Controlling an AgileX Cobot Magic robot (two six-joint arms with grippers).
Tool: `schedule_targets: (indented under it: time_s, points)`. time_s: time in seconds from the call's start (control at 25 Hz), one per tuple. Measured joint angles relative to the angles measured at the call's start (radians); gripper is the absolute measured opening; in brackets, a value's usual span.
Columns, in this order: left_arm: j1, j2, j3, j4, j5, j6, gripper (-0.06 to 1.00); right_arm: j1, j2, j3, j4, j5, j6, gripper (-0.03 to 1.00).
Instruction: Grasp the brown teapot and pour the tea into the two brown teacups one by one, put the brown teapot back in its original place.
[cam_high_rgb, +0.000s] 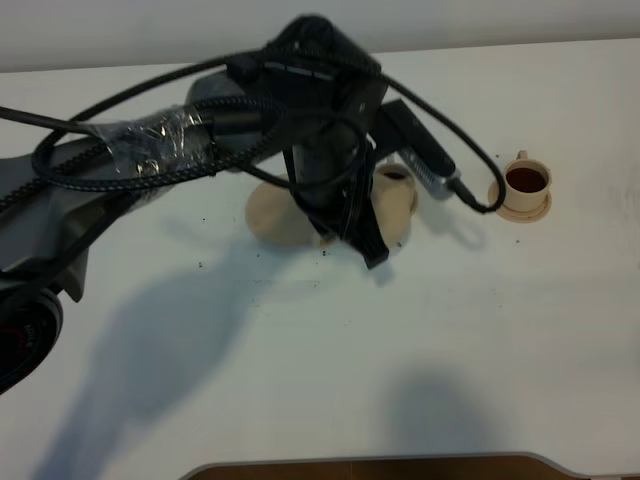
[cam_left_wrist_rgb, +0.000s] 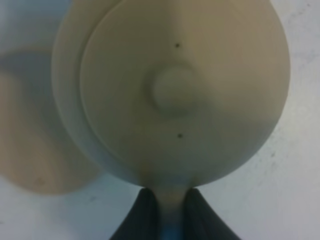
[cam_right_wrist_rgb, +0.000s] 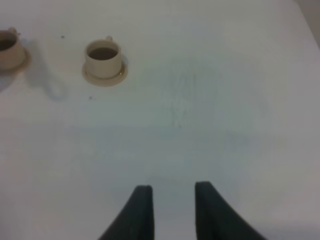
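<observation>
The brown teapot (cam_left_wrist_rgb: 185, 95), a squat round pale tan clay pot with a knobbed lid, is filling the left wrist view, and the left gripper (cam_left_wrist_rgb: 167, 207) is pinching its loop handle between two dark fingers (cam_left_wrist_rgb: 142, 215) closed tight against the clay. Judged from that view, the pot is hanging just above and partly off the flat round pale tan clay saucer (cam_left_wrist_rgb: 35, 145) that serves as its original place, so the main risk is setting it down off-centre: the base could be catching the saucer's edge, tipping and spilling what tea remains, and a thin handle grip could be letting the pot swing as it lowers. In the overhead view the left arm is hiding only part of the pot; the saucer (cam_high_rgb: 272, 212) is showing beside it. Just beyond, the nearer small cylindrical tan clay teacup (cam_high_rgb: 396, 186) is partly covered, its contents hard to read here. Farther right, the second matching teacup (cam_high_rgb: 525, 182) is holding dark tea on its small saucer. The right gripper (cam_right_wrist_rgb: 172, 197) is hanging parted and empty over the white table (cam_right_wrist_rgb: 225, 100), well apart.
</observation>
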Motion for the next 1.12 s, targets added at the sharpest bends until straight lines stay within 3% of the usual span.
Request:
schedule_targets:
  time_s: [0.12, 0.36, 0.6, 0.8, 1.12]
  points:
    - [0.000, 0.000, 0.058, -0.015, -0.074, -0.009, 0.11, 0.000, 0.000, 0.000, 0.000, 0.000, 0.000, 0.23]
    - [0.007, -0.050, 0.071, -0.014, -0.098, -0.034, 0.11, 0.000, 0.000, 0.000, 0.000, 0.000, 0.000, 0.23]
    - [0.109, -0.131, 0.071, -0.015, -0.060, -0.128, 0.11, 0.000, 0.000, 0.000, 0.000, 0.000, 0.000, 0.23]
    - [0.213, -0.129, 0.075, -0.065, -0.038, -0.169, 0.11, 0.000, 0.000, 0.000, 0.000, 0.000, 0.000, 0.23]
    - [0.237, -0.094, 0.174, -0.074, -0.154, -0.216, 0.11, 0.000, 0.000, 0.000, 0.000, 0.000, 0.000, 0.23]
